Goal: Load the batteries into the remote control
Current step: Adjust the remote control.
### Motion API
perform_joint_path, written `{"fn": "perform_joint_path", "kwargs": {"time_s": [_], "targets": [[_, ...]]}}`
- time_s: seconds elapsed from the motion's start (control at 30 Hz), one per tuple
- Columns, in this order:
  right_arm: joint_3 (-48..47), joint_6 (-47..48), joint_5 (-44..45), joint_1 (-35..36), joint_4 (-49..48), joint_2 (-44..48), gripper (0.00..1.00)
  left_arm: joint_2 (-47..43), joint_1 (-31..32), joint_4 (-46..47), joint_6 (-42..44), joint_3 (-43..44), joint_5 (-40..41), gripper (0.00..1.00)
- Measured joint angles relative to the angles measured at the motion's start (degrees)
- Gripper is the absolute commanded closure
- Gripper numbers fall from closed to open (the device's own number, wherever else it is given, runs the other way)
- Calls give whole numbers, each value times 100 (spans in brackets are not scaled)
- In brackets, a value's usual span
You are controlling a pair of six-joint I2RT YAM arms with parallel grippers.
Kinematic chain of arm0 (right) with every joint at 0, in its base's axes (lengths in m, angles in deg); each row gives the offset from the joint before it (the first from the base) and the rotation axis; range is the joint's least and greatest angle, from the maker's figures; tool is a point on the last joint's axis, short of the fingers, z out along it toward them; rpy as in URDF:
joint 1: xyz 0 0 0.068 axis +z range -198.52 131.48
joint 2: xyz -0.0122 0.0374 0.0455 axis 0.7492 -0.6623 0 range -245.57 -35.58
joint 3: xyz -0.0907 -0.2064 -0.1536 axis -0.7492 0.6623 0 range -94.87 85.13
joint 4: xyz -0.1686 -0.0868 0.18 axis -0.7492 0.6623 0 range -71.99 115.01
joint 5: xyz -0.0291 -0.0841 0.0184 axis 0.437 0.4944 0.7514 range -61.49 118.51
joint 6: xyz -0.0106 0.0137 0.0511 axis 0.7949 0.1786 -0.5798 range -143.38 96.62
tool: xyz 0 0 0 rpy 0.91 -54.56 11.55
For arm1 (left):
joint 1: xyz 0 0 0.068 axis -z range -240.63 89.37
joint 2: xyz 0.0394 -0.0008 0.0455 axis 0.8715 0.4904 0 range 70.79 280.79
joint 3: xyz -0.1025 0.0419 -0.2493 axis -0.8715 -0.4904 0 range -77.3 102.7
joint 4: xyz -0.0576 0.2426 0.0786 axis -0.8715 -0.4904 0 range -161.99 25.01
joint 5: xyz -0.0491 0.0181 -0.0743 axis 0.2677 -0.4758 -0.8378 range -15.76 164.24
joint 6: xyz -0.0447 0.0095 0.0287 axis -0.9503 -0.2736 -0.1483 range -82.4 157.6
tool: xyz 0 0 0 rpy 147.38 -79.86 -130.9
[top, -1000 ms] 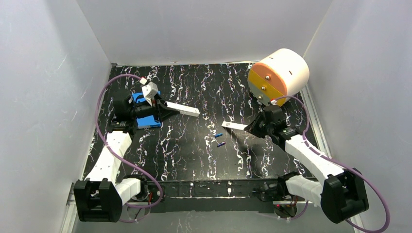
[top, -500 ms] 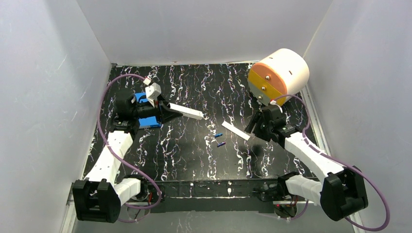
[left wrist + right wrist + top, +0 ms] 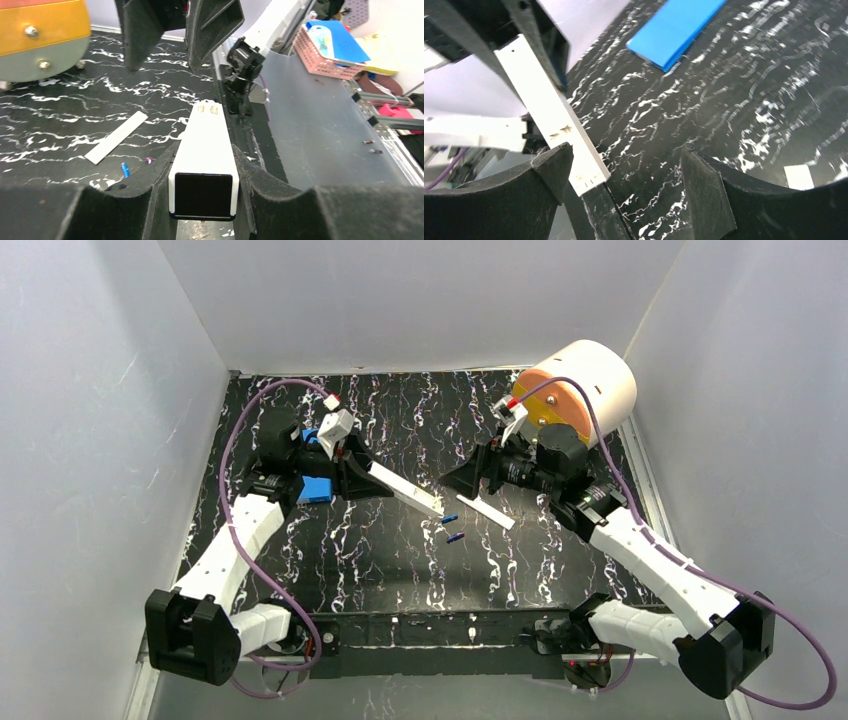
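The left arm rises from its near-left base, its wrist turned rightward. The left gripper [image 3: 370, 478] is clamped on the remote control [image 3: 412, 495], aiming it at the middle. The right arm stretches from the near right, wrist turned leftward. The right gripper [image 3: 460, 480] hangs with jaws spread wide, facing the left one.

left claw [image 3: 375, 476] clamping remote control [image 3: 415, 497], batteries [image 3: 450, 519] near its tip, right claw [image 3: 450, 483] spread wide
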Motion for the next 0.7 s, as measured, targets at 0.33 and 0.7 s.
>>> {"fn": "perform_joint_path", "kwargs": {"time_s": [0.33,0.7], "targets": [[-627,667,-973,896,-122,-378,7,35,240,0,-227,90,-302,100],[-1093,1473,-542,1648,857,-909,34,76,273,0,-444,98,-376,100]]}}
